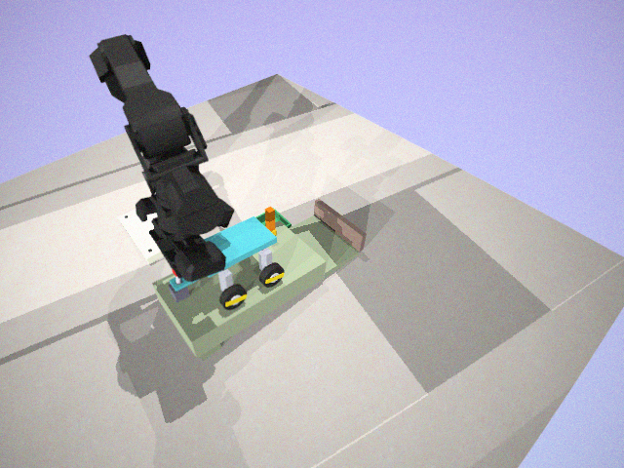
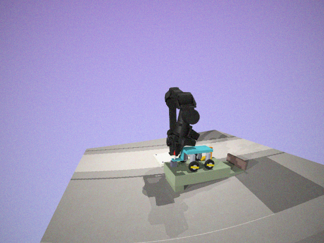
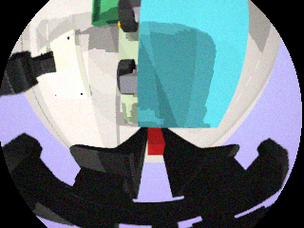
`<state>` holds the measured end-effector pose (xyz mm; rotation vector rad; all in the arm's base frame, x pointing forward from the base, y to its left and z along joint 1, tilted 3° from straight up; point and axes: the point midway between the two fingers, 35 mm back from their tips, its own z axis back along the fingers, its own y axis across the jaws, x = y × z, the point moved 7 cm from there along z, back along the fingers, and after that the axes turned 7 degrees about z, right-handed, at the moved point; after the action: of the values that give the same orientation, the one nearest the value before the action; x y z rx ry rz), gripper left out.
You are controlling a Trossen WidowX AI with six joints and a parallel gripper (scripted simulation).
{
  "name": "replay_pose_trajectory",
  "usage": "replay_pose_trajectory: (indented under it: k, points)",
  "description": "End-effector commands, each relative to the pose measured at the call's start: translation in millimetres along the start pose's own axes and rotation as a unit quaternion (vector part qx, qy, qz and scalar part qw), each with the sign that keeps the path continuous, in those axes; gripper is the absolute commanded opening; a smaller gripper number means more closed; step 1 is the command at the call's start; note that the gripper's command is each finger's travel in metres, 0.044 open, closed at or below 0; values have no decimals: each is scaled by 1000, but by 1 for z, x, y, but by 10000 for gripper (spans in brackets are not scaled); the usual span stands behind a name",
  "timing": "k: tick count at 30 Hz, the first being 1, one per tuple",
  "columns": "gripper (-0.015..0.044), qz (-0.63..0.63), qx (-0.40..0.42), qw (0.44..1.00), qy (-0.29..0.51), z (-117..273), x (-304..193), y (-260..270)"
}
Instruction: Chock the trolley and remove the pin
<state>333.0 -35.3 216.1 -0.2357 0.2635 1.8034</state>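
The trolley, with its cyan deck (image 1: 247,237) (image 2: 196,149) (image 3: 195,62) and black wheels with yellow hubs (image 1: 232,295) (image 2: 194,166), stands on the pale green ramp (image 1: 302,259) (image 2: 198,175). My gripper (image 1: 176,274) (image 2: 174,154) (image 3: 152,127) is at the trolley's uphill end, shut on the stop pin's red head (image 3: 156,142) (image 2: 174,152). The pin stands over a small grey post (image 1: 179,292) (image 2: 173,163). The chock's orange handle (image 1: 270,217) (image 2: 211,150) rises behind the deck's downhill end on the far side. Its base is mostly hidden.
The green tray (image 1: 283,219) (image 3: 105,11) lies just behind the chock, beside the ramp. A brown brick wall (image 1: 339,224) (image 2: 236,160) stands at the ramp's downhill end. The arm's white base plate (image 1: 136,226) (image 3: 66,81) lies left of the ramp.
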Motion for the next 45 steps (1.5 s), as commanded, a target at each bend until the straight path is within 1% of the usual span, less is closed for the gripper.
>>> replay_pose_trajectory:
  k: [1,45]
  points:
    - [0,-1,-1,1000,2,5,-1,0]
    - [0,-1,-1,1000,2,35,-5,1]
